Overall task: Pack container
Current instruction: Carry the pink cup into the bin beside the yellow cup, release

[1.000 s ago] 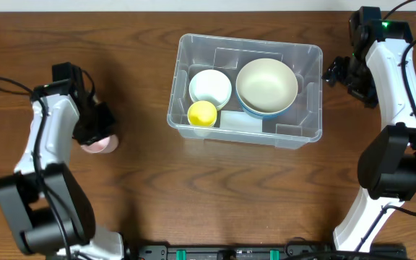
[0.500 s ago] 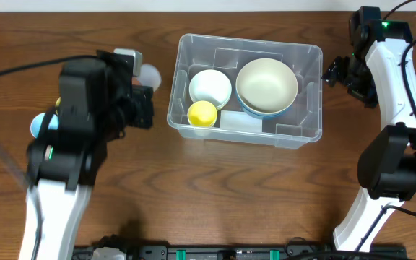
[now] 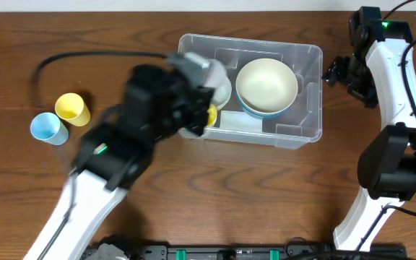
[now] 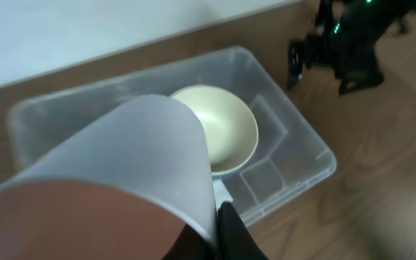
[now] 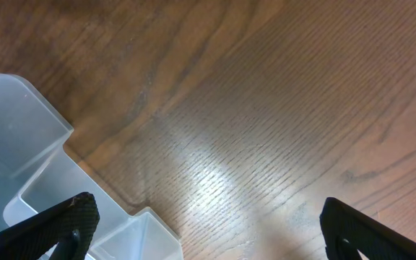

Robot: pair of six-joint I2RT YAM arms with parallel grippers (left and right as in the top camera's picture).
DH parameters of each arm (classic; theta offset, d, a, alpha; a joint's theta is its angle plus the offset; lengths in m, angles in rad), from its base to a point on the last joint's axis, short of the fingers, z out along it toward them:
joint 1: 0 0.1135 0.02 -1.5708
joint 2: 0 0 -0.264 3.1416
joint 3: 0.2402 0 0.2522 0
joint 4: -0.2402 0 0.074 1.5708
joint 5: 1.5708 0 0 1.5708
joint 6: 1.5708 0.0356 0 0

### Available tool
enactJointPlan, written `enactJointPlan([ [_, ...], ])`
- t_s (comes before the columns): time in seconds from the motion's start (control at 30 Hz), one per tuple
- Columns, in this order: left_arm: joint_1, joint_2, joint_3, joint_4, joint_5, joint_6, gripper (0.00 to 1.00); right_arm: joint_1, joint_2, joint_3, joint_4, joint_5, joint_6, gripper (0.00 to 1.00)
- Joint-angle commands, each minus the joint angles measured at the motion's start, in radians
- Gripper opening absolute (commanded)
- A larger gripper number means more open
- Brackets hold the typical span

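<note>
The container (image 3: 295, 137), a clear rectangular tub, sits on the wooden surface (image 3: 266, 195) directly under the left pincer (image 4: 219, 238) at its near end, and just beside the right pincer (image 5: 215, 227) at its far end. The left pincer is clamped on a pale cup (image 4: 121, 180), which lies tilted on its side above the tub's left part; both dark fingertips show, one on each side of the cup's wall. Beneath and beyond that pincer, inside the tub, a cream bowl (image 3: 266, 85) rests nested in a blue bowl (image 3: 251, 112). Nearer the pincer there is a white bowl (image 3: 222, 92), partly covered by the arm. A small yellow object (image 3: 210, 114) peeks out at the arm's edge, too hidden to say what it is. The right pincer stands wide, holding nothing, its two dark fingertips far apart over bare wood, with a corner of the tub just to one side of it in its wrist view. Well behind the left pincer, on the side away from the tub, a yellow cup (image 3: 72, 108) and a blue cup (image 3: 49, 128) stand close together on the surface.
</note>
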Motion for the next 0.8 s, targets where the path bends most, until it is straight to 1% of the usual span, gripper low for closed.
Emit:
enactJointPlan([
  [0.0, -0.031, 0.1, 0.008, 0.037, -0.009, -0.003, 0.06, 0.003, -0.003, -0.001, 0.001, 0.007, 0.016, 0.99],
  [0.27, -0.05, 0.296, 0.008, 0.039, -0.009, -0.01, 0.06, 0.003, -0.003, -0.001, 0.001, 0.007, 0.016, 0.99],
  [0.77, -0.066, 0.455, 0.008, 0.034, -0.009, -0.01, 0.06, 0.003, -0.003, -0.001, 0.001, 0.007, 0.016, 0.99],
])
